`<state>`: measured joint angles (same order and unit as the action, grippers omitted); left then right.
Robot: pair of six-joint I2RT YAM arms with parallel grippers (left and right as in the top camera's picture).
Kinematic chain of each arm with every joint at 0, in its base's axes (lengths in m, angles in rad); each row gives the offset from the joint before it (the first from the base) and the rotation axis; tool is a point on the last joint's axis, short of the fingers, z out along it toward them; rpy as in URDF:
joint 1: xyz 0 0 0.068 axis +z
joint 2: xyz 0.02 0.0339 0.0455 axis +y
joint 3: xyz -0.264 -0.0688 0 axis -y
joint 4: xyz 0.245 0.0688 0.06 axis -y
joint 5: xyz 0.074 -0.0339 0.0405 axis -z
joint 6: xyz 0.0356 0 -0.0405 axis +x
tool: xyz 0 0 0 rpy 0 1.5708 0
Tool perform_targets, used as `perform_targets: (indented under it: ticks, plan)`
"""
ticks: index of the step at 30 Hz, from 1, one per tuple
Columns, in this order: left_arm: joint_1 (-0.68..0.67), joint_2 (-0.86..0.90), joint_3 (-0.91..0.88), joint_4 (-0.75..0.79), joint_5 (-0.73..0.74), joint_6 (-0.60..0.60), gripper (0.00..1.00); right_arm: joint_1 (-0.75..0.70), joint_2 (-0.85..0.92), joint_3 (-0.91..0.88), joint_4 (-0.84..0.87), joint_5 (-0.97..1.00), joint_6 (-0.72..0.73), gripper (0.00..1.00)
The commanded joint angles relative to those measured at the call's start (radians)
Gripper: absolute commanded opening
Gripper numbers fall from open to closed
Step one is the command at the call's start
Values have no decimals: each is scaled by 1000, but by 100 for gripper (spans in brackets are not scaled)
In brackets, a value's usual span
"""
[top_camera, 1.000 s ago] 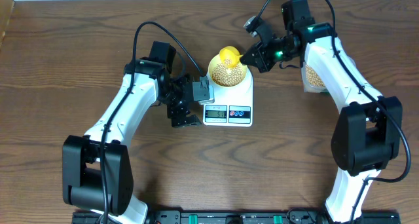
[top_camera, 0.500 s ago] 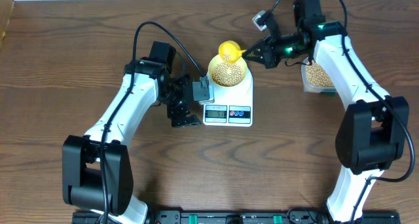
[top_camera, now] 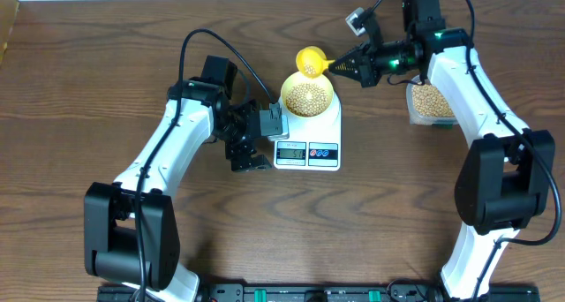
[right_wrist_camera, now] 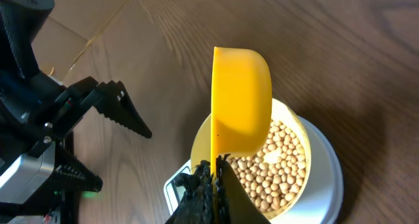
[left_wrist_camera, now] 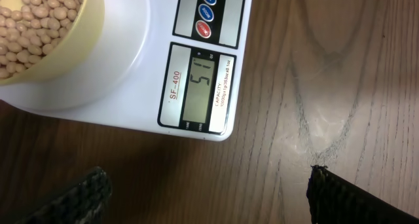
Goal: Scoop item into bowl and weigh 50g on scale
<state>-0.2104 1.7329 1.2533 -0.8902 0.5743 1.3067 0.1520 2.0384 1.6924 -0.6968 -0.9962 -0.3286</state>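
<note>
The pale yellow bowl (top_camera: 307, 95) (right_wrist_camera: 291, 112) (left_wrist_camera: 85, 24) sits on the white scale (top_camera: 307, 139) (left_wrist_camera: 131, 67) (right_wrist_camera: 327, 178) and holds many tan beans (top_camera: 306, 96) (right_wrist_camera: 275, 165) (left_wrist_camera: 33, 18). The scale's display (left_wrist_camera: 200, 88) reads 51. My right gripper (top_camera: 347, 67) (right_wrist_camera: 216, 175) is shut on the handle of a bright yellow scoop (top_camera: 310, 62) (right_wrist_camera: 241, 99), held just behind and above the bowl. My left gripper (top_camera: 247, 147) (left_wrist_camera: 209, 198) stands open left of the scale, with bare table between its fingers.
A clear plastic container (top_camera: 430, 103) with more beans stands right of the scale, under the right arm. A pale wall edge runs along the back of the table (top_camera: 106, 90).
The right gripper has drawn the scoop slightly up and back, and its arm has shifted slightly rightward, uncovering more of the container. The left arm has not moved.
</note>
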Motion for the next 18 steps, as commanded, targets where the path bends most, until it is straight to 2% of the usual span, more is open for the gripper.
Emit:
perform_targets:
  ticks: [1,18]
  plan:
    - [4,6,-2,-5,16,10,98,-23,9,-4,8,-29,3,1]
    - [5,6,-2,-5,16,10,98,-5,8,-4,-10,16,-40,1]
